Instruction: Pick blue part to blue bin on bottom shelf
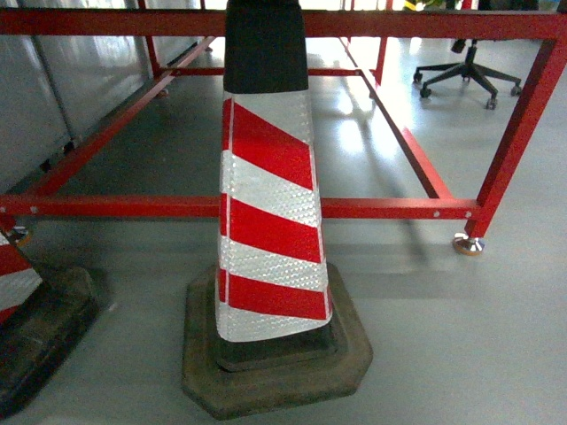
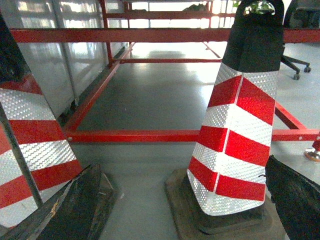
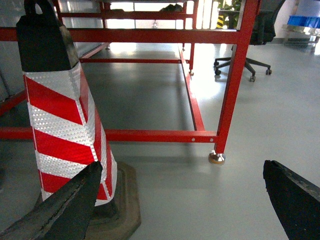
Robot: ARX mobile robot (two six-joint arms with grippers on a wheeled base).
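Neither the blue part nor the bottom shelf with its blue bin shows in any view; what fills the head camera is a red-and-white traffic cone (image 1: pixel 270 221) on a dark rubber base, standing on the grey floor (image 1: pixel 461 354) just in front of a red steel frame (image 1: pixel 390 209). A second cone (image 1: pixel 13 279) sits at the left edge, and an office chair (image 1: pixel 465 75) stands well beyond the frame. Both arms hang low: the left gripper (image 2: pixel 185 210) has its jaws spread wide with nothing between them, the near cone showing through the gap, and the right gripper (image 3: pixel 182 205) is likewise released and empty. My reading is that the robot is not yet at the work area and must drive there first. The main risk is the base or a low-slung arm striking the cone or the frame's lower rail, since both lie close ahead; a knocked cone could snag a finger. A blue stack (image 3: pixel 306 20) far right in the right wrist view is too distant to identify
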